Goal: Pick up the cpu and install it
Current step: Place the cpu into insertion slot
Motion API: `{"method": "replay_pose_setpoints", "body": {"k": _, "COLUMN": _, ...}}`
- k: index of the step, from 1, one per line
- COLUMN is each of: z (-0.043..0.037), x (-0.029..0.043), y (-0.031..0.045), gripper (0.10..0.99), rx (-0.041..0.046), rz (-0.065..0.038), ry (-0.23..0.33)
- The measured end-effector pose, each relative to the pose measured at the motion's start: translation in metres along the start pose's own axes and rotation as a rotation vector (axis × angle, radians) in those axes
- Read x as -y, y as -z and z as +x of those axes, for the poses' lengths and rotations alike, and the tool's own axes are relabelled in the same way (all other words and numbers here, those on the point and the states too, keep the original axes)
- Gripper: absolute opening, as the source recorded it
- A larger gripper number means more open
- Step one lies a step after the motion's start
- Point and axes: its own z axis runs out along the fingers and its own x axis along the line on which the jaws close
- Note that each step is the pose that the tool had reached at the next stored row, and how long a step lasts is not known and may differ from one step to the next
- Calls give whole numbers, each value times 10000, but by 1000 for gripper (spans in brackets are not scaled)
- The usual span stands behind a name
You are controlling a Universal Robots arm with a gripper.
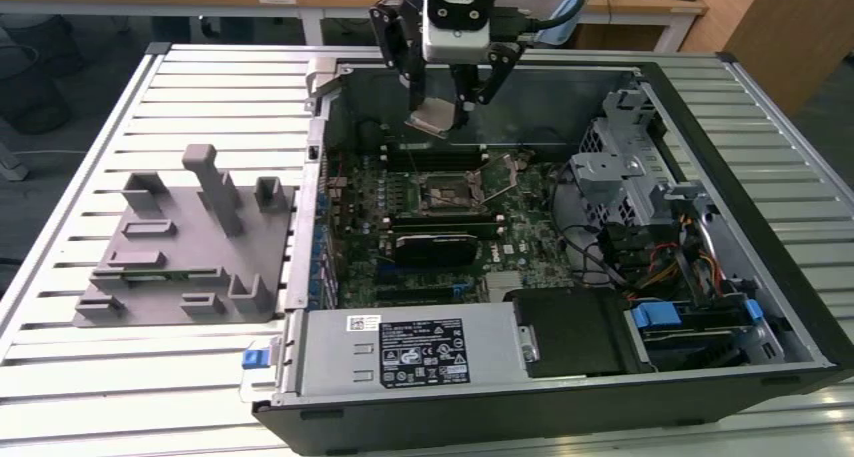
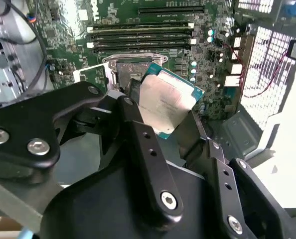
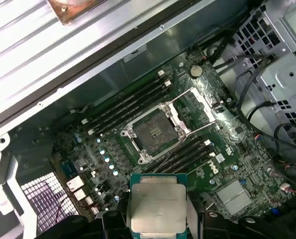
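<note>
My gripper hangs over the open computer case, shut on the cpu, a flat silvery square chip with a thin green rim. The chip is held tilted above the far part of the motherboard. In the second wrist view the cpu sits between the two black fingers; in the first wrist view the cpu is pinched at its sides. The open socket, a dark square frame with its thin metal lever raised, lies on the green motherboard, a little nearer the case's front than the chip.
A grey plastic tray with upright posts lies on the slatted table at the exterior view's left. Inside the case are memory slots, a drive cage, cables and the power supply. The case walls surround the board.
</note>
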Motion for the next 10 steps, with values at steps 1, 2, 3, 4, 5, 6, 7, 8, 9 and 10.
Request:
{"method": "replay_pose_setpoints", "body": {"k": 1, "z": 0, "x": 0, "y": -2, "gripper": 533, "rx": 6, "rz": -3, "ry": -152}}
{"method": "replay_pose_setpoints", "body": {"k": 2, "z": 1, "x": 0, "y": -4, "gripper": 533, "rx": 11, "rz": -4, "ry": -293}}
{"method": "replay_pose_setpoints", "body": {"k": 3, "z": 1, "x": -1, "y": -7, "gripper": 533, "rx": 18, "rz": -6, "ry": -454}}
{"method": "replay_pose_setpoints", "body": {"k": 4, "z": 1, "x": -1, "y": -9, "gripper": 533, "rx": 25, "rz": -9, "ry": -605}}
{"method": "replay_pose_setpoints", "body": {"k": 5, "z": 1, "x": -1, "y": -11, "gripper": 533, "rx": 30, "rz": -11, "ry": -759}}
{"method": "replay_pose_setpoints", "body": {"k": 6, "z": 1, "x": -1, "y": -14, "gripper": 533, "rx": 37, "rz": -13, "ry": -915}}
{"method": "replay_pose_setpoints", "body": {"k": 7, "z": 1, "x": -1, "y": -16, "gripper": 533, "rx": 43, "rz": -15, "ry": -1069}}
{"method": "replay_pose_setpoints", "body": {"k": 8, "z": 1, "x": -2, "y": -18, "gripper": 533, "rx": 49, "rz": -18, "ry": -1222}}
{"method": "replay_pose_setpoints", "body": {"k": 9, "z": 2, "x": -2, "y": -21, "gripper": 533, "rx": 56, "rz": -20, "ry": -1378}}
{"method": "replay_pose_setpoints", "body": {"k": 10, "z": 2, "x": -2, "y": -23, "gripper": 533, "rx": 62, "rz": -22, "ry": -1530}}
